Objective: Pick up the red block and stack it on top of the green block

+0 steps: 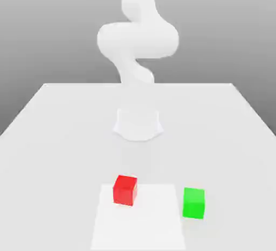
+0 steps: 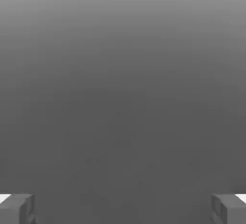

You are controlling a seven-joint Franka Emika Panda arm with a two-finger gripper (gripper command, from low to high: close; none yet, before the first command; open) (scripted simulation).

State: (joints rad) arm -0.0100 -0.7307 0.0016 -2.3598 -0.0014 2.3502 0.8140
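A red block point(image 1: 125, 190) sits on the white table point(image 1: 48, 137) near its front edge, a little toward the exterior view's left of centre. To its right, apart from it, stands a green block point(image 1: 193, 202) of about the same size. In the hand view my gripper point(image 2: 123, 209) is open, its two grey fingertips point(image 2: 17, 208) set far apart with nothing between them, and behind them lies plain grey background. The white arm point(image 1: 137, 40) rises from its base and leaves the exterior view at the top.
The arm's round base point(image 1: 138, 124) stands mid-table behind the blocks. A brighter white rectangular patch point(image 1: 141, 225) lies on the table under the red block and reaches the front edge. The table's side edges run diagonally at both sides.
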